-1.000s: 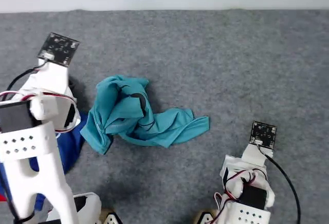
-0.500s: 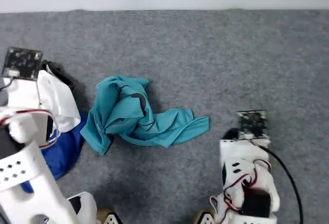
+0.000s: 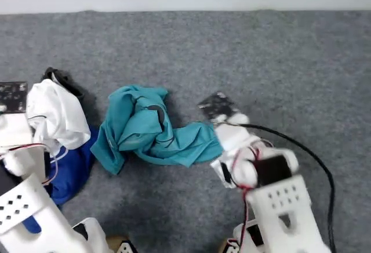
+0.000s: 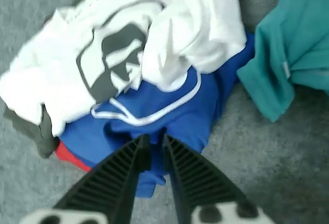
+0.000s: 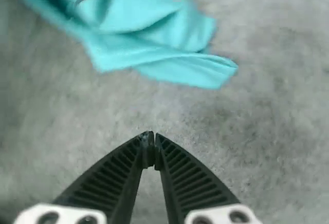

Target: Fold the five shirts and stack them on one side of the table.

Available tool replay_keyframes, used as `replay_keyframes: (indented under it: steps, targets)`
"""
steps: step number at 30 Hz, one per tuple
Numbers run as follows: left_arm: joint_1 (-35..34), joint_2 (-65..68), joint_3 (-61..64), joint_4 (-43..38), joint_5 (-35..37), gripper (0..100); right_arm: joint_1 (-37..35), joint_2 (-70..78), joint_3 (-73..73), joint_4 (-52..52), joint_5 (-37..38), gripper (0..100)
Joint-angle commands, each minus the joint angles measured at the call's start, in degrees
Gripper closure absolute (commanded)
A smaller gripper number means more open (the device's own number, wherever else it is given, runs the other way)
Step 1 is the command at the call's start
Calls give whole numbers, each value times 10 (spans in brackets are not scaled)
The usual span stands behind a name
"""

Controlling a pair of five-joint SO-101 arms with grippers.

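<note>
A crumpled teal shirt (image 3: 151, 128) lies in the middle of the grey table (image 3: 278, 55). At the left edge a pile holds a white shirt (image 3: 55, 114) with a dark print on top of a blue shirt (image 3: 72, 169), with a dark shirt (image 3: 61, 80) behind. My left gripper (image 4: 152, 142) hangs over the blue shirt (image 4: 169, 116), its fingers a narrow gap apart with nothing between them. A red edge (image 4: 72, 157) peeks out under the blue. My right gripper (image 5: 149, 139) is shut and empty, above bare table close to the teal shirt's (image 5: 154, 44) loose end.
The right arm (image 3: 261, 172) stretches over the table beside the teal shirt, its cable (image 3: 313, 160) trailing behind. The left arm's white body (image 3: 23, 206) stands at the near left corner. A pale wall runs along the table's far edge.
The right arm has swung left from the near right corner to the teal shirt's end. The left arm has drawn back leftward, uncovering the white shirt on the pile.
</note>
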Motion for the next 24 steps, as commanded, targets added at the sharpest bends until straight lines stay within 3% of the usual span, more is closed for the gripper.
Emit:
replay_keyframes:
  steps: [1,5,10,18,24]
  targets:
    - [-21,-10,1,11,2,949,-27,64,-55,4,78,991]
    - [-20,-6,2,11,2,949,-70,115,-67,-1,78,961]
    - [-20,-5,2,11,2,949,-121,153,-85,10,78,772]
    - [-20,-8,2,11,2,949,-220,221,-111,-18,77,764]
    - [-20,-5,2,11,2,949,-224,281,-111,-101,77,764]
